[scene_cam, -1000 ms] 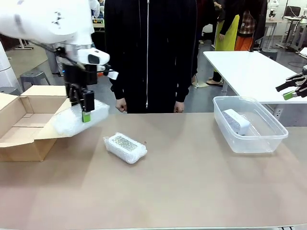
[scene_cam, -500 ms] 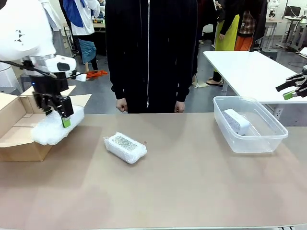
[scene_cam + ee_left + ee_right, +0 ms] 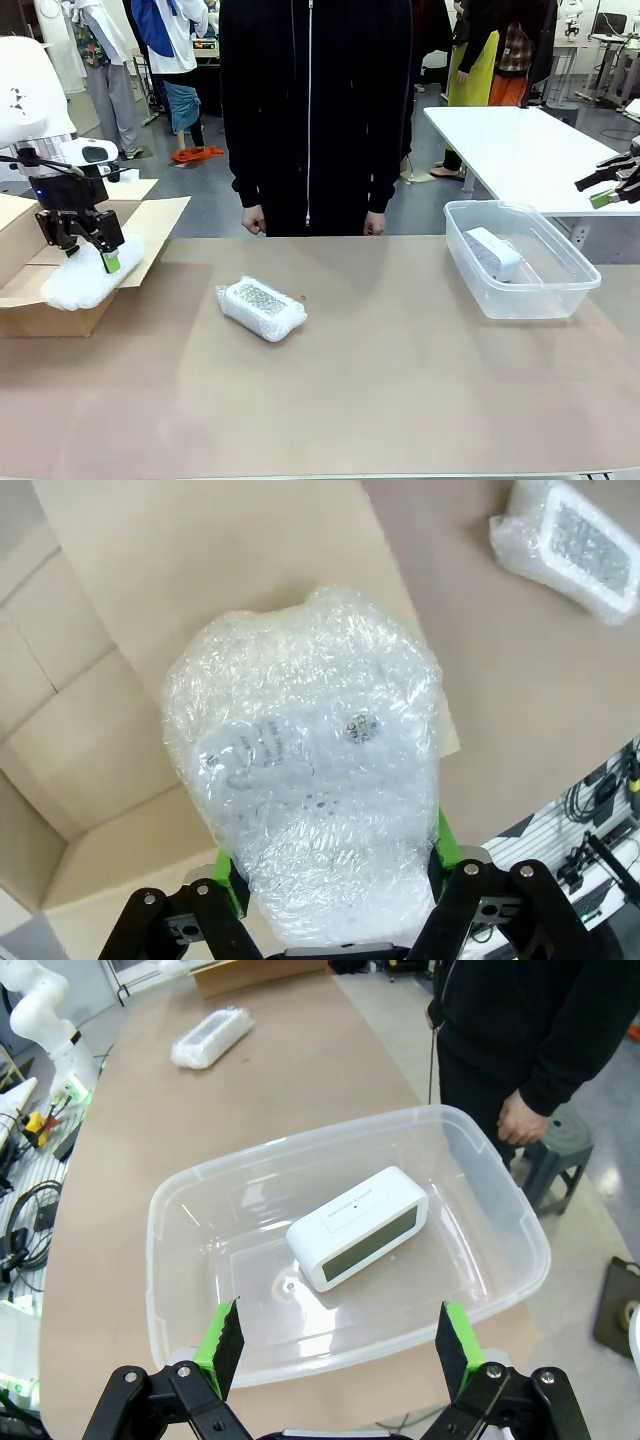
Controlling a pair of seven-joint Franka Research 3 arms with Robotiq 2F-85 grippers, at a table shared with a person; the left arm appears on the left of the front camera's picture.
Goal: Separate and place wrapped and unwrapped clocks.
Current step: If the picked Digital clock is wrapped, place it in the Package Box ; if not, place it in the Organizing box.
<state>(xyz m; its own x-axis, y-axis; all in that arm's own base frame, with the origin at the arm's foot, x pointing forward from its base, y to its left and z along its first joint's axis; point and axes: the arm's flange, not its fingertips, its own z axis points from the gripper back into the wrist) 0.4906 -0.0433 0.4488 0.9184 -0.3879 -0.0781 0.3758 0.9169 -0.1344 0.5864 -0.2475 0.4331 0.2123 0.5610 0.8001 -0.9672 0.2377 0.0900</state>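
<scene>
Left tool [image 3: 105, 262] on your rig is clamped across the first wrapped clock [image 3: 78, 284], green pads pressed into the bubble wrap on either side, jaws set fairly wide to suit the bundle. You have that bundle over the open cardboard box [image 3: 45, 318] at the desk's left end; the left wrist view puts it above the box's flap and inner floor. Whether it touches the cardboard cannot be told. Your right tool [image 3: 600, 190] stands wide open and empty, raised above the clear plastic bin [image 3: 592, 281] at the right end of the desk [image 3: 400, 400]. Inside that bin lies the unwrapped clock [image 3: 358, 1225], flat on the bottom, alone. The second wrapped clock [image 3: 262, 308] lies on the bare desk left of centre, well apart from both box and bin, with no tool near it. A person [image 3: 310, 110] stands at the far edge, hands hanging clear of the work. Assessment: the unwrapped item is sorted and that half of the job reads as complete. The wrapped half is partly done: one bundle is at its container but not yet released, and the other is untouched. You have one release, one further pick and one further placement left, as judged from this layout.
</scene>
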